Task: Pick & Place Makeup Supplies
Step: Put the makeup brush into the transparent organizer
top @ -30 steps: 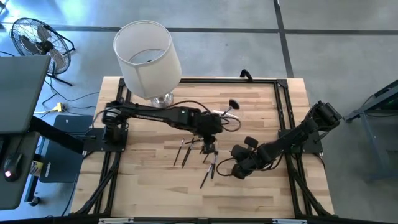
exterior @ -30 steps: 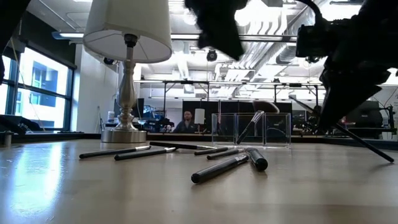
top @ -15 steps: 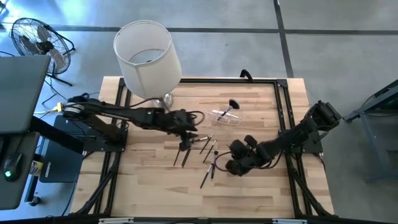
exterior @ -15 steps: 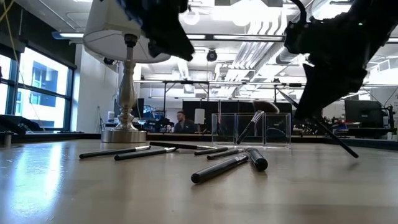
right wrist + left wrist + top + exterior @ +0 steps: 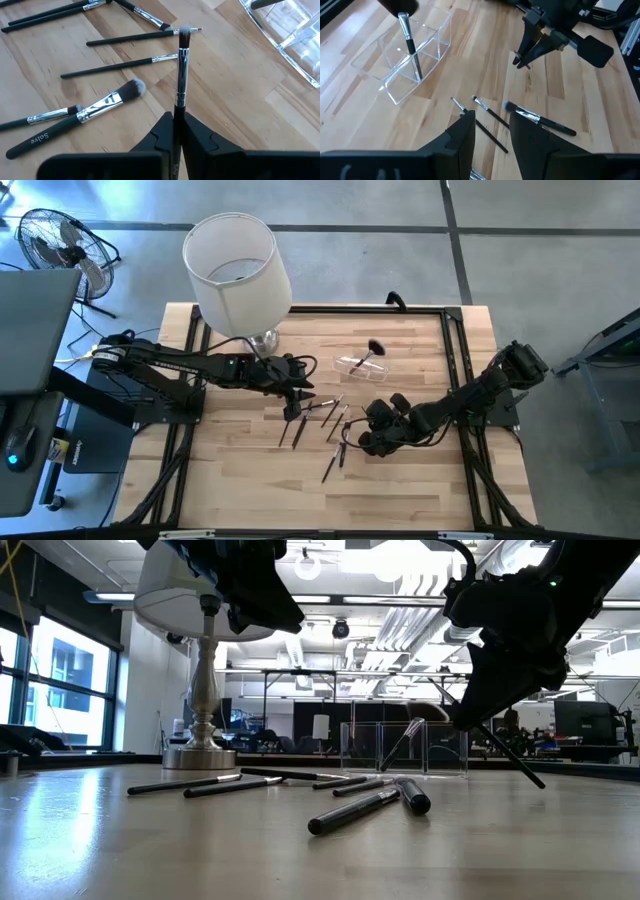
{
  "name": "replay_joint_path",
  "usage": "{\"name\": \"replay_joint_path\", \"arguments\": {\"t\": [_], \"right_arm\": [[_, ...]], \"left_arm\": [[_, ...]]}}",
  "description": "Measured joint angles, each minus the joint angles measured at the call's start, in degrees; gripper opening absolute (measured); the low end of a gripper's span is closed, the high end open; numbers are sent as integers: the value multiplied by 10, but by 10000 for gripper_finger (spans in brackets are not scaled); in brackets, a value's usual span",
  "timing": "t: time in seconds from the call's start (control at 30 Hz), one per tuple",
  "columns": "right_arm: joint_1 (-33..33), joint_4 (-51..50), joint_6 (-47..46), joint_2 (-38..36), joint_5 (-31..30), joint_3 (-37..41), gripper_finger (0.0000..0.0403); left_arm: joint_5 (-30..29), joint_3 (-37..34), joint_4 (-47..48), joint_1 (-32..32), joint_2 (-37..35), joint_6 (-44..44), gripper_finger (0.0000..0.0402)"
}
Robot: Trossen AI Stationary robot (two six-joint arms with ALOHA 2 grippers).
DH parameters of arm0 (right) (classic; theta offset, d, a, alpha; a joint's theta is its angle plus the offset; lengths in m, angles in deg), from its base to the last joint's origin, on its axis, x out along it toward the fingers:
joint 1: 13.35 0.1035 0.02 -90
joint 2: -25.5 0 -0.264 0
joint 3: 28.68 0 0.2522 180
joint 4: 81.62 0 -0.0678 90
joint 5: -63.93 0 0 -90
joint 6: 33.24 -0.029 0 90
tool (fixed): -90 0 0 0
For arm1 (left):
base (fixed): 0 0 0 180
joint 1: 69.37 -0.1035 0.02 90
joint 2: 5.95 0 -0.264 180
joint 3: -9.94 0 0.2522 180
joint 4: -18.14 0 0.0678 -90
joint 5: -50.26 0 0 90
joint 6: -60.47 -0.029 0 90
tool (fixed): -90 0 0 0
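Note:
Several thin makeup brushes [image 5: 325, 420] lie flat on the wooden table's middle; the right wrist view shows them [image 5: 117, 65] spread beside a thicker one [image 5: 85, 115]. My right gripper [image 5: 358, 440] hovers at their right side, shut on one silver-ferruled brush [image 5: 181, 75]. My left gripper [image 5: 297, 395] stands open above their left side, fingers [image 5: 465, 135] apart with nothing between them. A clear organizer [image 5: 362, 367] sits farther back, and a fluffy-headed brush [image 5: 409, 37] leans in it. My right gripper pinches the brush's dark handle [image 5: 178, 107] between its two fingers, just behind the ferrule. The fingers slant down from the table's right and lie across the brush. Its head [image 5: 184, 34] sticks out past the fingertips. In the low view the brush [image 5: 505, 745] slants downward below the gripper.
A lamp with a white shade [image 5: 238, 275] stands at the table's far left, its base [image 5: 200, 755] behind the brushes. A black frame [image 5: 455, 330] borders the tabletop. Bare wood lies toward the near edge [image 5: 300, 500].
My left gripper has drawn back from above the middle of the brushes toward the table's left edge, still open. My right gripper has rolled with its brush, whose lower end has swung toward the lying brushes.

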Motion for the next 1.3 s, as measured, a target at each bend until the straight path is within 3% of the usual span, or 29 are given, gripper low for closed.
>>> {"name": "replay_joint_path", "arguments": {"t": [0.13, 0.3, 0.47, 0.73, 1.3], "right_arm": [[0, 6, 0, 0, -13, 0, 31], [-3, 28, -9, 0, -87, 0, 11], [-23, 31, -43, 0, -141, 0, 12], [-60, 53, 12, -16, -126, 0, 10], [-56, 104, 42, -38, -93, 0, 10]], "left_arm": [[-8, 0, 2, 0, 0, -1, 120], [-14, -4, 22, 0, -9, -9, 120], [-17, -68, 15, 0, -48, 16, 120], [-25, -173, -59, 0, -133, 64, 120], [-36, -181, -83, 0, -142, 60, 120]]}}
